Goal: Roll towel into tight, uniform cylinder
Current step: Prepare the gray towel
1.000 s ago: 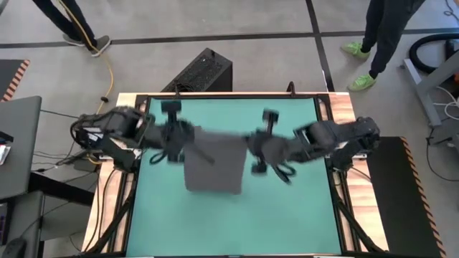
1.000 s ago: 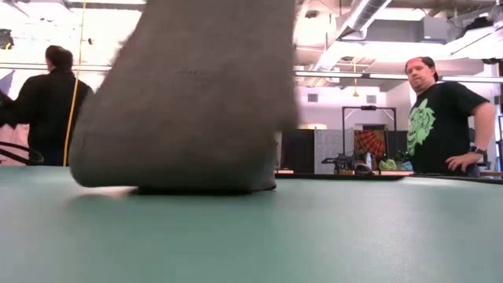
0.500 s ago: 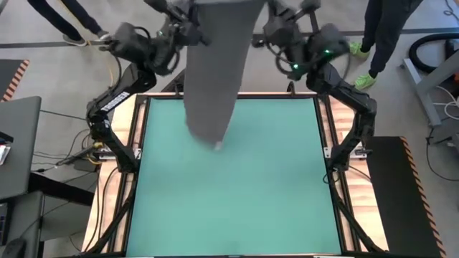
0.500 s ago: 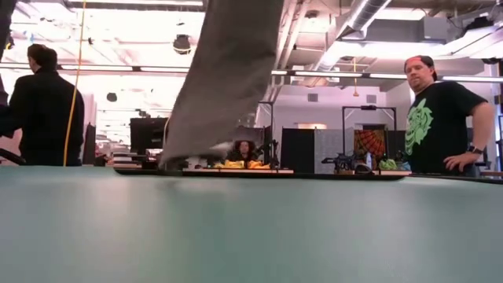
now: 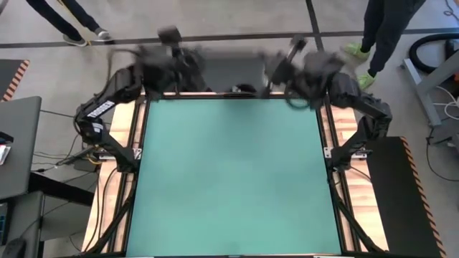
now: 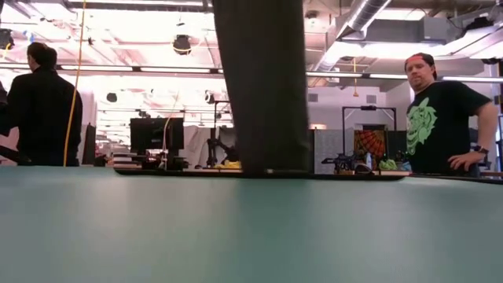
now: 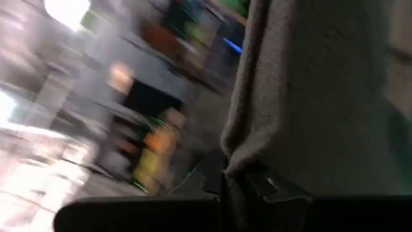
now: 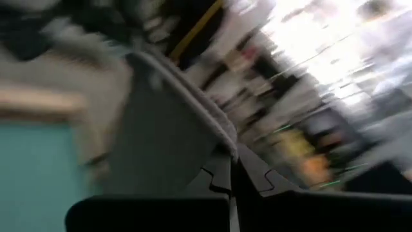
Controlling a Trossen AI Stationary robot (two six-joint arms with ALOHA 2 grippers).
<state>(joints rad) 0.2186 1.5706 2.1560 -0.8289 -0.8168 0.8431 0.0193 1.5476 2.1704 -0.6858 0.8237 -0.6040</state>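
Step in hand, as I'm reading it: spreading/laying out, not rolling yet. Both arms are holding the towel [image 6: 263, 86] up by its top edge at the far rim of the teal mat [image 5: 229, 179], w/ the cloth hanging down as a dark grey sheet. In the low view its bottom hem is sitting just at the mat's far edge; can't tell if it's touching.

Left gripper [image 7: 248, 187]: fingers clenched on the towel, cloth bunching right above the tips. Right gripper [image 8: 230, 177]: fingers pinched together on the towel's edge too, grey sheet running away from them toward the mat.

Next move, prob.: bringing the towel back over the mat and lowering it flat, keeping both corners level so no slack or fold is forming, then letting go and starting the roll from one end. Risk I'm guessing at: uneven drop giving a skewed sheet and a crooked cylinder.

View diffs:
- High view is showing both arms reaching past the mat's far edge and the mat bare, but the towel is only a blurred grey patch btwn the arms.
- Low view is giving the hang clearly: straight, narrow, near the mat's far-edge middle. No grippers in it. Also two people [image 6: 444, 118] standing in the room beyond the mat.
- Wrist views are the only ones showing the actual pinch on the cloth.
- White tag: showing small at the towel's bottom hem.
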